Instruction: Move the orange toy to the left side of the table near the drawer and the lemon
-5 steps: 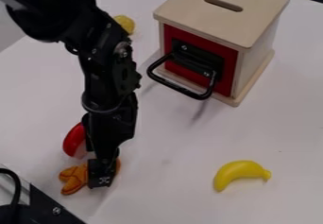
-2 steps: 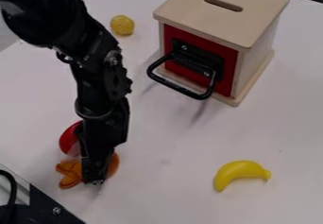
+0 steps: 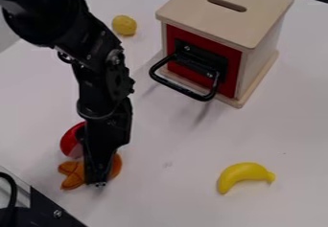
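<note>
The white table (image 3: 173, 192) spreads under everything; the black arm (image 3: 102, 80) comes in from the upper left and slants down across the left part of the view; the pale wooden box (image 3: 256, 17), slotted on top, stands upright near the top of the view, its red front (image 3: 173, 39) bearing a black handle (image 3: 186, 91) that juts out over the table. The gripper (image 3: 97, 184) points down at the lower left, over the orange toy (image 3: 74, 174); how far open it is, and whether it has hold of the toy, I cannot tell. The orange toy lies at the lower left, partly hidden behind the gripper and showing on both sides of it; it is well apart from box and lemon alike. The yellow banana (image 3: 243, 174) lies at the lower right; a red thing (image 3: 68, 142), partly covered by the arm, sits just above the orange toy in the view; the lemon (image 3: 124, 25), round and yellow, rests left of the box.
</note>
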Robot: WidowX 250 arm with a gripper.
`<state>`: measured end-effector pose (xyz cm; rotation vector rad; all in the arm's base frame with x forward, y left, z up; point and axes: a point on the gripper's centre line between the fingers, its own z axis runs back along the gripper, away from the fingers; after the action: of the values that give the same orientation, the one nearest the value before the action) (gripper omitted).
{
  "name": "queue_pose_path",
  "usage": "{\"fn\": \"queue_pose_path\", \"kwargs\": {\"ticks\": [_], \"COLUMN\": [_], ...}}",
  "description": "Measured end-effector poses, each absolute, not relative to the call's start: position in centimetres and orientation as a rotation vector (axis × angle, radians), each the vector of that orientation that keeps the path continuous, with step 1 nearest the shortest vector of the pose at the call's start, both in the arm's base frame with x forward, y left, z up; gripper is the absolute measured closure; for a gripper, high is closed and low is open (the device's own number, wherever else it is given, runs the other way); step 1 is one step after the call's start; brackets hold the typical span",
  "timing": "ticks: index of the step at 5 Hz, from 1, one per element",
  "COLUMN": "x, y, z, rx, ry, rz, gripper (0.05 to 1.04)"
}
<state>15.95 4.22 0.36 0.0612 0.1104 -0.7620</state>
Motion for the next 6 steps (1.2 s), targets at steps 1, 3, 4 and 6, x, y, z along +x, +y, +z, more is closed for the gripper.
{"fn": "queue_pose_path", "kwargs": {"ticks": [1,3,4,6], "x": [16.4,18.1,20.8,26.2], "y": [4.4,6.5,9.0,13.6], "z": [3.2,8.9,9.8,9.6], "rx": [0.078,0.080,0.074,0.086], "ry": [0.043,-0.047,-0.036,-0.036], "rz": [-0.799,-0.795,-0.737,-0.659], "gripper": [0.677,0.678,0.677,0.678]}}
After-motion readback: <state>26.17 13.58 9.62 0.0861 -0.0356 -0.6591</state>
